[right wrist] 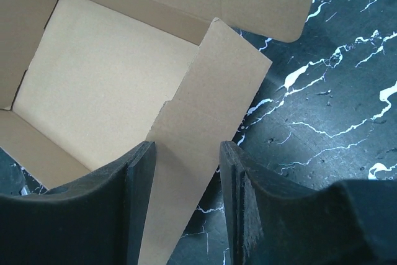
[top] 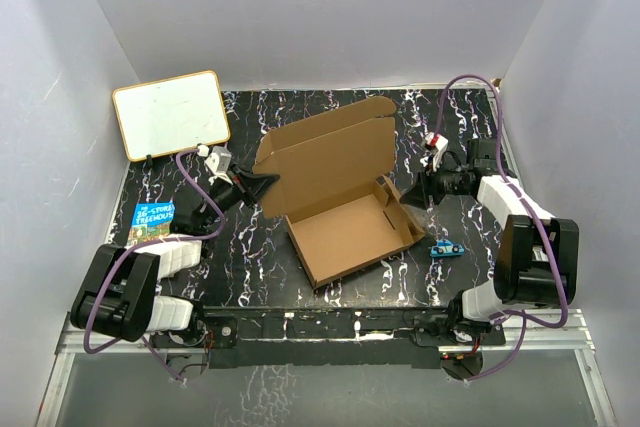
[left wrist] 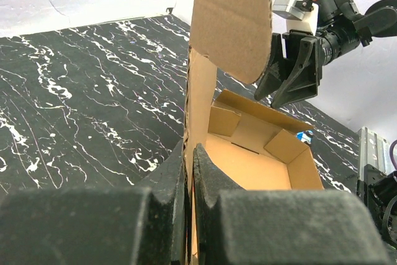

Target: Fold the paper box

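Note:
The paper box (top: 345,222) is a brown cardboard mailer, its shallow tray formed and its lid (top: 325,152) standing open toward the back. My left gripper (top: 268,183) is shut on the box's left edge; in the left wrist view its fingers (left wrist: 208,178) pinch the upright cardboard wall (left wrist: 201,91). My right gripper (top: 420,190) is open at the box's right side. In the right wrist view its fingers (right wrist: 139,178) straddle a side flap (right wrist: 208,110) that leans out over the table, beside the box's inside floor (right wrist: 105,85).
A white board with a tan frame (top: 172,114) leans at the back left. A colourful book (top: 150,219) lies at the left by my left arm. A small blue toy car (top: 446,248) sits just right of the box. White walls enclose the black marbled table (top: 250,267).

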Available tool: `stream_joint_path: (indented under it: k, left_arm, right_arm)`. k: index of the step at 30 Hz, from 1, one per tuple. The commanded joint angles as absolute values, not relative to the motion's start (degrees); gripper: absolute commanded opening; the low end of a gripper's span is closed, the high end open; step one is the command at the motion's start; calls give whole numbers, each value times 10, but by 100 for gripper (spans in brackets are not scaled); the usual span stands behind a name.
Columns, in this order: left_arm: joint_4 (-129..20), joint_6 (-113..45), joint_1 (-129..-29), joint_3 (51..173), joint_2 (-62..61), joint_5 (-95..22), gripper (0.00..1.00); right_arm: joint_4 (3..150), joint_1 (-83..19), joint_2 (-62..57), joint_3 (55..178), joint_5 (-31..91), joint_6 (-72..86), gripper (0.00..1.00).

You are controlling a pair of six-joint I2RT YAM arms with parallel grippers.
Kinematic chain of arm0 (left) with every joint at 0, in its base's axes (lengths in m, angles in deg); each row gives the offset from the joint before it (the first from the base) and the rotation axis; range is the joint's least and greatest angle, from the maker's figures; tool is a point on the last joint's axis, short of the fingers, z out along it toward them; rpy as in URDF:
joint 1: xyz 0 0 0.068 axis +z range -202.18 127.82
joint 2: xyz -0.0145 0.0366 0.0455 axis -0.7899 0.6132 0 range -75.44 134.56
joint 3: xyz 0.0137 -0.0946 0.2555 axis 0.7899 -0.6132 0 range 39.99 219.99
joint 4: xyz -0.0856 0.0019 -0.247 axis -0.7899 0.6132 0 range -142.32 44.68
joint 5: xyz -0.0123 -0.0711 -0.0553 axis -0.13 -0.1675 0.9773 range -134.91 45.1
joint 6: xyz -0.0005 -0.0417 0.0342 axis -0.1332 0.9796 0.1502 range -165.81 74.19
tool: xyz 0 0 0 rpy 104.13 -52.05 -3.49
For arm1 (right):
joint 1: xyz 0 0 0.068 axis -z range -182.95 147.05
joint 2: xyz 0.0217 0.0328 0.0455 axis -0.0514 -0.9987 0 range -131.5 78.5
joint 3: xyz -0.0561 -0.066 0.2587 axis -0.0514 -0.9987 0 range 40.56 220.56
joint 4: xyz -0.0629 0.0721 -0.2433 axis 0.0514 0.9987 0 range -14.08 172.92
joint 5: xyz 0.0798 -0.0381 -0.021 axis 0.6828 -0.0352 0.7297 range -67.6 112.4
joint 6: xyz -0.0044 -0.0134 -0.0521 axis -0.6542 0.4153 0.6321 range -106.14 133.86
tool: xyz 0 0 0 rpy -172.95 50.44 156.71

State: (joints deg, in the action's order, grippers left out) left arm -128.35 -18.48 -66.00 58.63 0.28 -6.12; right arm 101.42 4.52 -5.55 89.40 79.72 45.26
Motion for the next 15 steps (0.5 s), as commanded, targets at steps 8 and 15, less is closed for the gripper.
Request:
stream_joint_path:
  k: [8, 15]
  left_arm:
    - [-1273, -208, -666, 583, -24, -56, 0]
    - [-1270, -210, -666, 584, -21, -56, 0]
  right_arm:
    - [1009, 80, -43, 892, 844, 465, 49]
    - [1007, 83, -55, 894, 820, 462, 38]
